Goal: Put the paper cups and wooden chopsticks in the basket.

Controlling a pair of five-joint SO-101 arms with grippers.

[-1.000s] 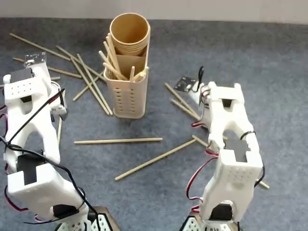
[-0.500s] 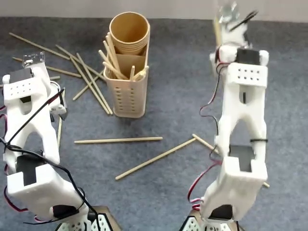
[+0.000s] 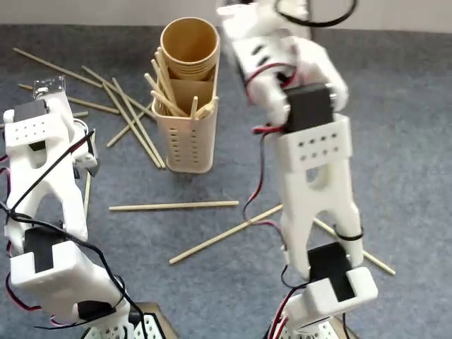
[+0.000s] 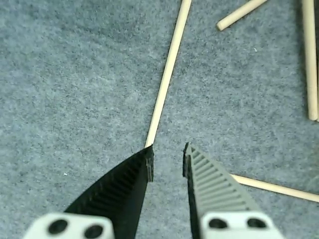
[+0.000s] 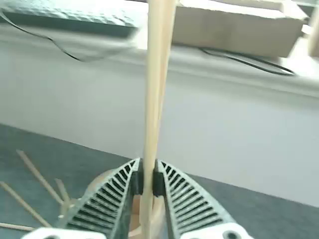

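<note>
Chopsticks sit clamped tight between your right fingers, long axis running straight out past the tips, with the basket close beneath, I'd say. Left fingers hang a bit apart, empty, over the carpet.

Soft even light, faint shadows under the chopsticks, bright pale wall behind

Basket mouth crowded
We find cups and leaning sticks in the basket; open carpet lies beyond the right arm.
</note>
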